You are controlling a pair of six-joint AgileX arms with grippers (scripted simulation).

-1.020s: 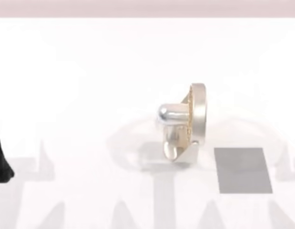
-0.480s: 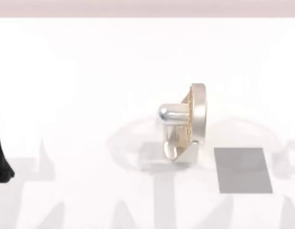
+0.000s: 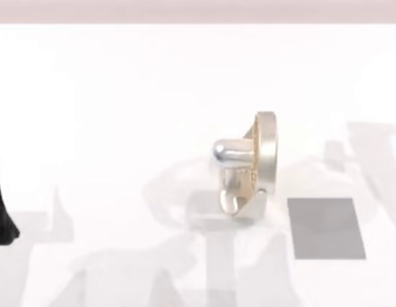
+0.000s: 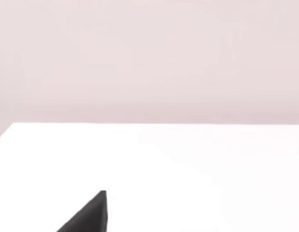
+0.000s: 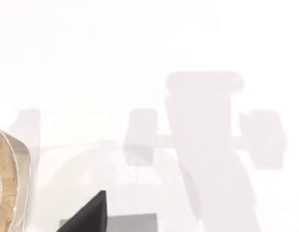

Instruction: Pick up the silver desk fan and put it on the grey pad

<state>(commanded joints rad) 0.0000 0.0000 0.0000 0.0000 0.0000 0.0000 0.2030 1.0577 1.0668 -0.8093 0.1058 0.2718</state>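
Observation:
The silver desk fan (image 3: 252,163) stands upright near the table's middle, its ring edge-on and its rounded motor cap pointing left. The grey pad (image 3: 325,228) lies flat just to the fan's right and a little nearer the front edge, with nothing on it. My left arm (image 3: 0,214) is a dark shape at the table's left edge, far from the fan. My right arm is out of the top view; only its shadow falls at the right. In the right wrist view a black piece of my right gripper (image 5: 90,216) hangs over the grey pad (image 5: 132,223), with the fan's ring (image 5: 11,183) off to one side.
The white table (image 3: 121,96) carries only soft grey arm shadows around the fan and along its front. A pale pink wall (image 3: 198,9) runs behind the table's far edge.
The fan and pad have not moved. The right arm's shadow has shifted and now spreads over the table's right side. The left arm is still.

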